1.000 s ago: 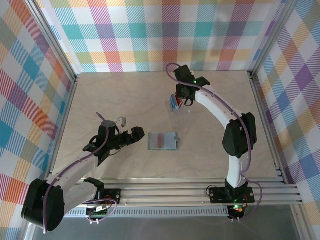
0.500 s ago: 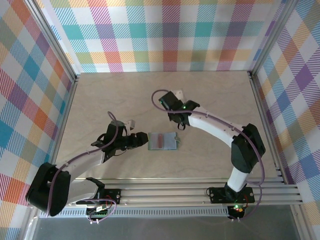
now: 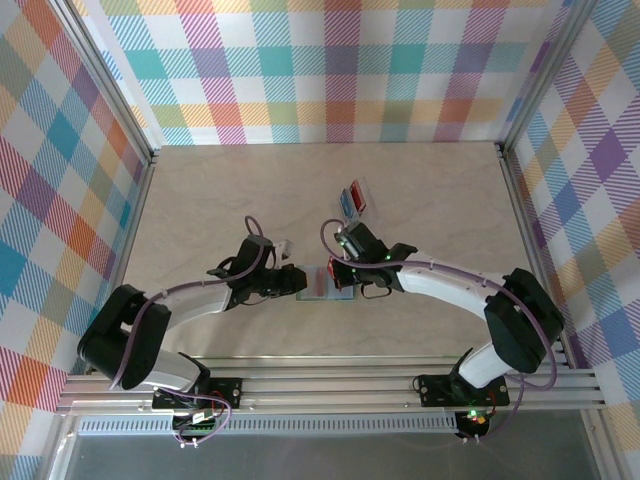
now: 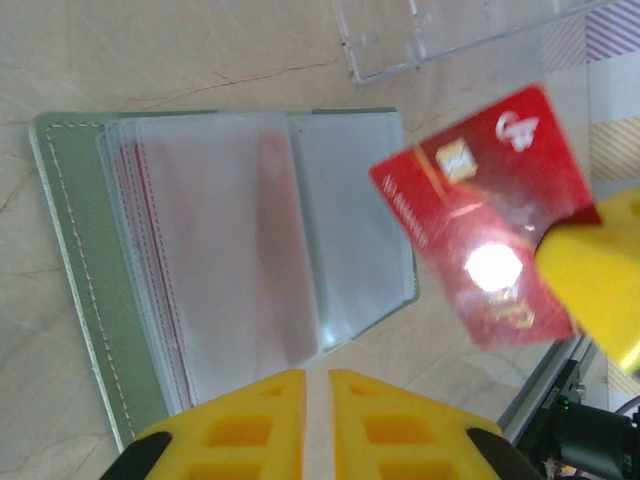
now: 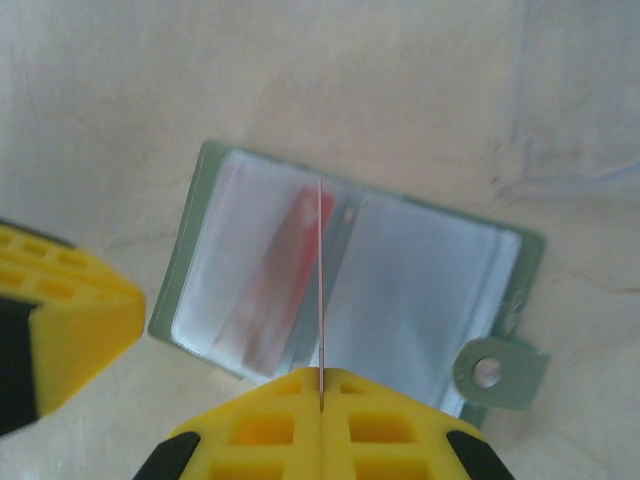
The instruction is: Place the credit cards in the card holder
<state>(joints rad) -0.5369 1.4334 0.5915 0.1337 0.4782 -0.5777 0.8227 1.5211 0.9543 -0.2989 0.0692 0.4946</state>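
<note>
Now right end effector (image 5: 320, 388) clamped on red card (image 4: 478, 225), edge-on over open wallet (image 4: 75, 260) on tabletop (image 4: 150, 60); left end effector (image 4: 318, 392) nearly together, tips at wallet's edge.

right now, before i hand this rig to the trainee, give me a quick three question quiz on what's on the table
1. True or false: the card holder lies folded shut.
2. What colour is the held card in the right gripper? a) blue b) red c) green
3. Fill in: the spare cards sit in the ____.
Key: 1 false, it lies open on the table. 2 b. 3 clear tray.
</note>
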